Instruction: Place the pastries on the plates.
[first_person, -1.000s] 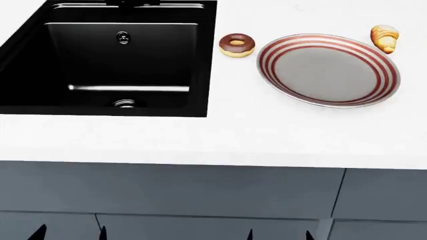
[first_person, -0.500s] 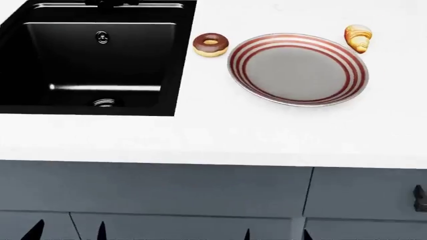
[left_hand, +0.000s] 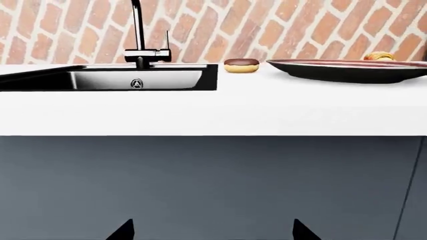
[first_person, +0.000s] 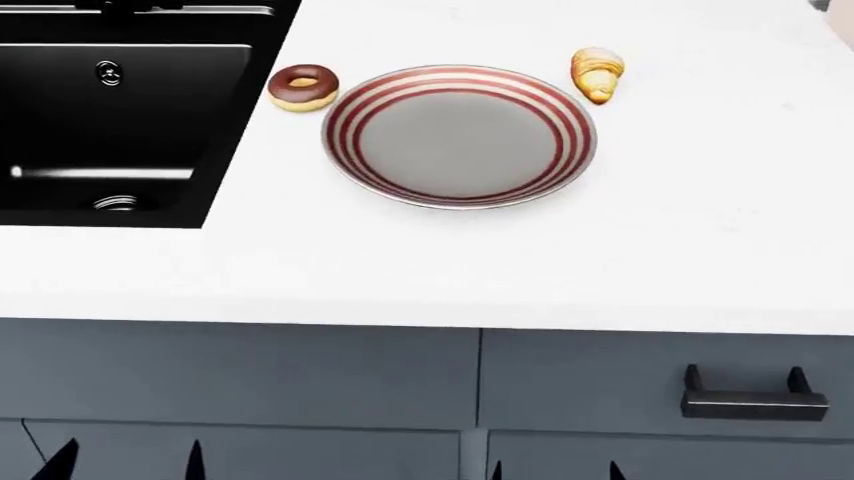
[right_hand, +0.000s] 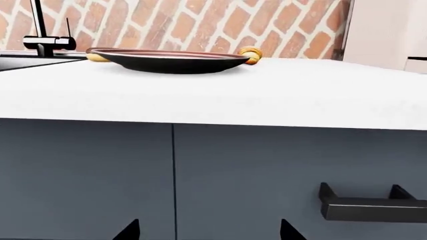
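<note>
Flanking striped plate: doughnut, croissant; sink nearby; both claws' openness unclear.

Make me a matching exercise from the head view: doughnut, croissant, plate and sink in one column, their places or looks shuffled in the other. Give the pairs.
Things:
1. doughnut
2. croissant
3. plate
4. sink

Descriptions:
A. black, at the view's left edge
B. grey with red rim rings, nothing on it
C. on the counter between sink and plate
D. on the counter at the plate's far right

Pairs: 1-C, 2-D, 3-B, 4-A
</note>
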